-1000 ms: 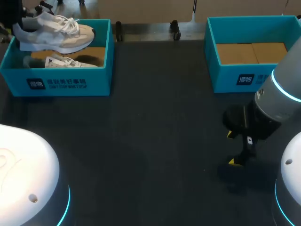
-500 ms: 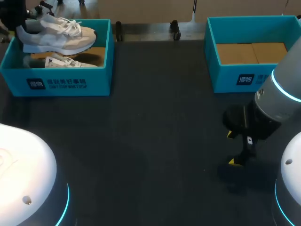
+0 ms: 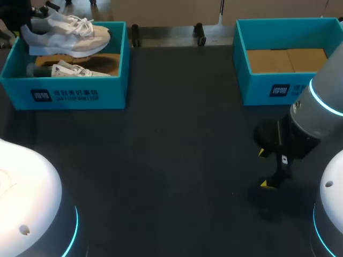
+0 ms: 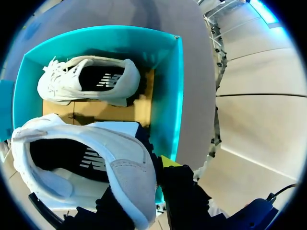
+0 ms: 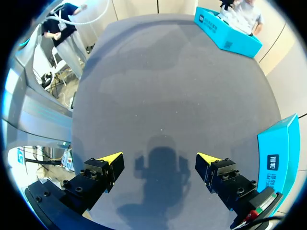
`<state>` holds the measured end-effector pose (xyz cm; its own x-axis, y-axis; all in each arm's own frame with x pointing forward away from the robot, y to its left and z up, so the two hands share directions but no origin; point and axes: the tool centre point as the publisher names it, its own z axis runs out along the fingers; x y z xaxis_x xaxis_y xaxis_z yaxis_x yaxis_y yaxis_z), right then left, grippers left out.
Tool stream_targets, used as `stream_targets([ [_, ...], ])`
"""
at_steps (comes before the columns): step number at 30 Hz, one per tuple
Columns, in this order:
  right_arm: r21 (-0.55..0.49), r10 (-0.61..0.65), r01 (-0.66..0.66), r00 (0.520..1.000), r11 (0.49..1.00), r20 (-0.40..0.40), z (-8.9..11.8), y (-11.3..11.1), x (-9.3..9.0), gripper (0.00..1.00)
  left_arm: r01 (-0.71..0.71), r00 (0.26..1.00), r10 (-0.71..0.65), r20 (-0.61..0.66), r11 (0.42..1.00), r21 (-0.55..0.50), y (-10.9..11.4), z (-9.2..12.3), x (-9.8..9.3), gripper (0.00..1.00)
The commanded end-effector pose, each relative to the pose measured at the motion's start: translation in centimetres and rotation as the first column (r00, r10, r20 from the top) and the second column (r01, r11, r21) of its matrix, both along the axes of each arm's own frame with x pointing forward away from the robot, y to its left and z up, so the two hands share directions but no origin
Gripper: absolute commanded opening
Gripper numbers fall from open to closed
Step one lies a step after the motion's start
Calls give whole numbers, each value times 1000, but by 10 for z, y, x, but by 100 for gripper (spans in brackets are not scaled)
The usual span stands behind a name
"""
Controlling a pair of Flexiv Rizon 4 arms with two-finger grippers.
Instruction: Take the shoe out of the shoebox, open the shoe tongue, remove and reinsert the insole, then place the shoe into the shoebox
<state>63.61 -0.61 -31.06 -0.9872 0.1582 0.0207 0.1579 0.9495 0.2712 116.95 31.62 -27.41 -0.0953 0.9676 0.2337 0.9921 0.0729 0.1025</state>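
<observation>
A white sneaker [image 3: 67, 33] hangs level over the left teal shoebox [image 3: 69, 93], lifted clear of its rim. My left gripper [image 4: 144, 184] is shut on the sneaker's [image 4: 81, 163] heel collar, one yellow tip showing beside the heel. A second white sneaker [image 3: 69, 69] lies on the cardboard floor inside that box, and shows under the held one in the left wrist view [image 4: 88, 84]. My right gripper [image 3: 270, 168] hovers low over the table's right side, open, with nothing between its fingers [image 5: 160, 160].
A second teal box [image 3: 284, 88] stands at the back right, holding only a cardboard liner. My right arm [image 3: 321, 112] comes in beside it. The white housing of my left arm [image 3: 24, 209] fills the front left corner. Dark table [image 3: 171, 160] lies between the boxes.
The held sneaker has shifted a little right and levelled out above the left box. My right arm has not moved.
</observation>
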Motion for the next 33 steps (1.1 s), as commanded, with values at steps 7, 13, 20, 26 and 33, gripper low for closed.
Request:
stream_targets([
  [7,0,0,0,1000,1000,2,-1,0,-1,100,2,1000,-2,2,1000,0,0,2,-1,0],
  [13,0,0,0,1000,1000,2,-1,0,-1,100,-2,1000,2,0,1000,-2,-1,-4,0,0],
  [20,0,0,0,1000,1000,2,-1,0,-1,100,-19,1000,19,-13,1000,4,-1,-17,4,0],
  [26,0,0,0,1000,1000,2,-1,0,-1,100,-29,999,29,-22,1000,10,-2,-27,8,0],
  [33,0,0,0,1000,1000,2,-1,0,-1,100,-38,998,39,-39,999,17,-5,-44,14,0],
])
